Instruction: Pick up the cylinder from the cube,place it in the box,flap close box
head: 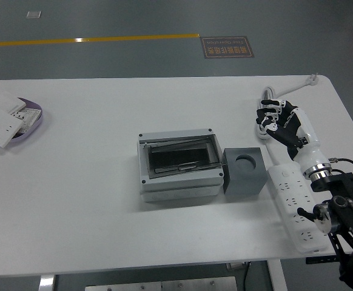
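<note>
Reach was the question at this moment, and it favoured the right hand, the only hand in the head view; the left arm did not show at all. That black-and-white hand hovered over the right part of the white bench, its fingers loosely curled and gripping nothing, pointing away toward the bench's far side.

From those fingers the dark grey cube lay to the left and nearer the bench's front edge, a short way off and not touching the hand. Its top face carried a round recess whose axis stood upright. Whether the cylinder sat in that recess could not be told from above; only a dark circle showed, with no part rising clear of the cube.

Just left of the cube, touching or almost so, stood the grey rectangular plastic box, its long side running left to right and its dark inside open to view.

A white power strip lay under the right forearm, between the hand and the front edge. Judged from this layout, the hand would have to swing left and back toward the robot, then descend straight down onto the recess.
</note>
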{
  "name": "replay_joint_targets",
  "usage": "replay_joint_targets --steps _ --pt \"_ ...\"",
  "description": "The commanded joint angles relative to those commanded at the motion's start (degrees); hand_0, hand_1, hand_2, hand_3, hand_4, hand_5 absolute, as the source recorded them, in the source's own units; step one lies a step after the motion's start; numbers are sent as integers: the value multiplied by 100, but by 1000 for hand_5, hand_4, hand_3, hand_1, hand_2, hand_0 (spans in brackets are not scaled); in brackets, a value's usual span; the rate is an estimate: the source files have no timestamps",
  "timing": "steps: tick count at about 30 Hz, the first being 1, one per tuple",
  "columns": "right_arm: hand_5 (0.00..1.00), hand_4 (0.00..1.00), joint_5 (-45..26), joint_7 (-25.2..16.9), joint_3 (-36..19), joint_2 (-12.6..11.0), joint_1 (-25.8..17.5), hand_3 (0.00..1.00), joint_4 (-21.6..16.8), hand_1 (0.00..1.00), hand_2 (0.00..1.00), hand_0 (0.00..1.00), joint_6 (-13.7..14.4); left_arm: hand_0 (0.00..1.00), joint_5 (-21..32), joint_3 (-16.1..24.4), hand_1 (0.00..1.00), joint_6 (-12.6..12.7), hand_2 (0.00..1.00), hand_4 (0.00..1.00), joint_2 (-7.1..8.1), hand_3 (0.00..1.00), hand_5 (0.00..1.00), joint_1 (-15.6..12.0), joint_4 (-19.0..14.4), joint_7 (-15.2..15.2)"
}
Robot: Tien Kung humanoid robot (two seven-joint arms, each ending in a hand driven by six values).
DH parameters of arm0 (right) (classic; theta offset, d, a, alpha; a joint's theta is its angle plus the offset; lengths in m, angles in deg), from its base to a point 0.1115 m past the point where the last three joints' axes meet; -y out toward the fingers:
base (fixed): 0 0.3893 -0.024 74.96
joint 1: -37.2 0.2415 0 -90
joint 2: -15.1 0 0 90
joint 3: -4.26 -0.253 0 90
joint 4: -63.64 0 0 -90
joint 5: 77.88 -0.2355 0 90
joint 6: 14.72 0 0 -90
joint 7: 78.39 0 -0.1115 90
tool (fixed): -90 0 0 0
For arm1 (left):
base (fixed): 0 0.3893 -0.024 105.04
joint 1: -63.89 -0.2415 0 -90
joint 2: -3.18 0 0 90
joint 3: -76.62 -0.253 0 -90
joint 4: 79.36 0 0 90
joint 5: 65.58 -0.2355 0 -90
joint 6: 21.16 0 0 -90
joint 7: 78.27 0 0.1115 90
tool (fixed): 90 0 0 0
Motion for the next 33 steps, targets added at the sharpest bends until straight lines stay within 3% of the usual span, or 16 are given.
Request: replay_joint_targets --steps 12,33 --pt "176 717 -176 -59 12 -12 4 604 73 456 536 472 28 597 64 -78 646 1 614 695 70 662 125 23 0 -13" --pt "189 718 -212 -67 -85 12 -57 588 93 448 524 461 62 597 148 -116 647 13 613 694 34 660 125 -25 0 -11"
